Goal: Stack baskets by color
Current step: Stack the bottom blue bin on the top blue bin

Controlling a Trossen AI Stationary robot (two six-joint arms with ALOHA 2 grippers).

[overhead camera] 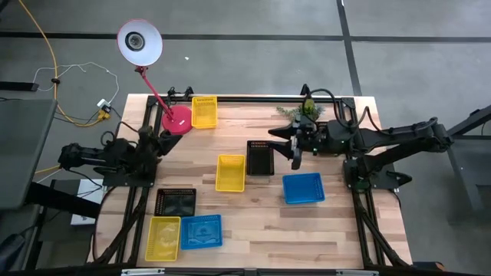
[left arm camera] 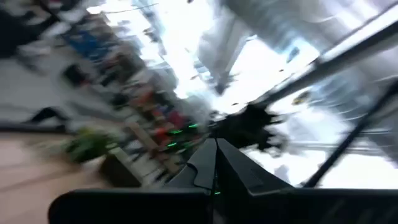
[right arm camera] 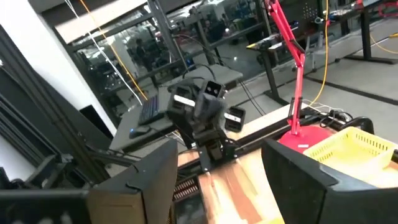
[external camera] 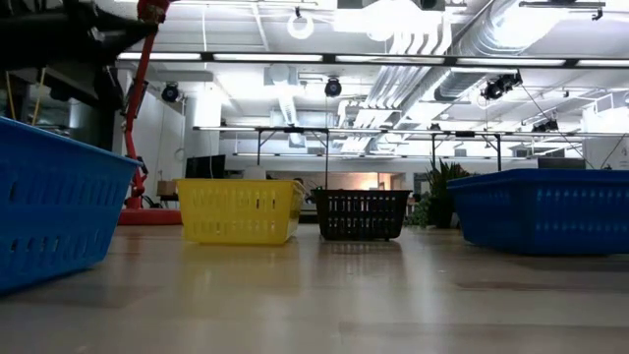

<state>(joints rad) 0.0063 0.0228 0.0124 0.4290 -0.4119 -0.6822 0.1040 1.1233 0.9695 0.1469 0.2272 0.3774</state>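
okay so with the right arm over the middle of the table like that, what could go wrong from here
1. The open right gripper hangs close beside the black basket; a careless descent could clip its rim and shove it into the yellow basket next to it.
2. The red lamp base sits against the far yellow basket, so reaching for that one may bump the lamp.

Yellow baskets (overhead camera: 230,172), blue baskets (overhead camera: 303,188), black mesh baskets (overhead camera: 260,157), red lamp (overhead camera: 176,119), pale wood table (overhead camera: 337,230)
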